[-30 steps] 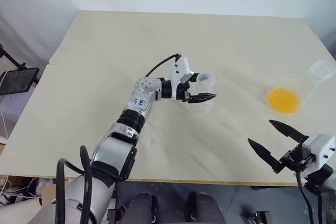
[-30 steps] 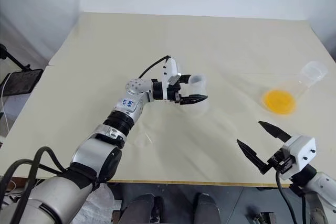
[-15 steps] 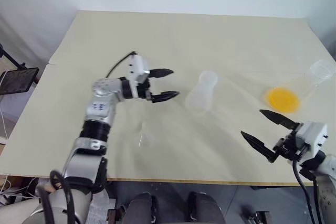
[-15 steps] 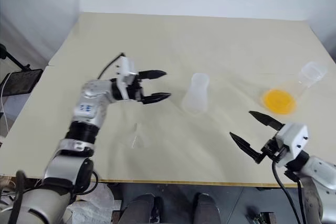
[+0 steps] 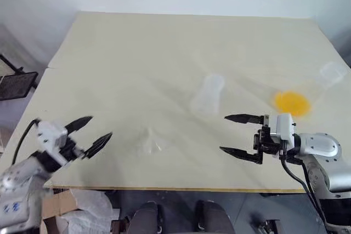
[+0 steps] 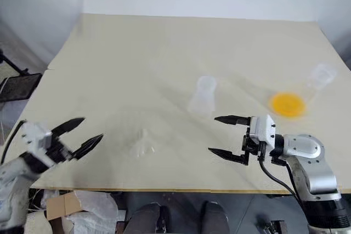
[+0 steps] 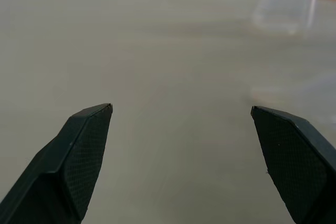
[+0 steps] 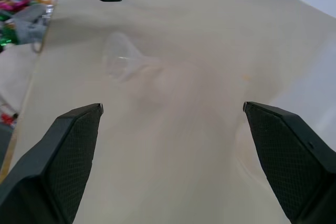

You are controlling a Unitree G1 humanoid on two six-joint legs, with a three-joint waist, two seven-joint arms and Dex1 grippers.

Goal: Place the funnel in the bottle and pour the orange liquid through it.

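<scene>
**Funnel lies alone near the front of the table, both grippers spread wide and empty**

The clear funnel [image 5: 149, 141] lies on its side on the pale table [image 5: 164, 47], near the front edge and a little toward the robot's left. In the right wrist view it shows as a faint round cone with a short stem [image 8: 123, 59], nothing touching it.

From the funnel, the small clear bottle [image 5: 208, 96] stands upright at about 1 o'clock, near the table's middle, with bare table all round it. Further off at about 2 o'clock, near the right edge, a larger clear flask [image 5: 321, 80] stands upright, the bright orange liquid [image 5: 291, 102] pooled in its wide base.

The left gripper [image 5: 90, 133] hangs at about 9 o'clock from the funnel, over the table's front left corner, its two black fingers spread wide and holding nothing. The right gripper [image 5: 238, 135] sits at about 3 o'clock, over the front part of the table, pointing toward the funnel, jaws also wide apart and empty. It is below the bottle and well apart from it.

The whole far half of the table is bare. A dark stand [image 5: 16, 83] sits off the table's left edge.
</scene>
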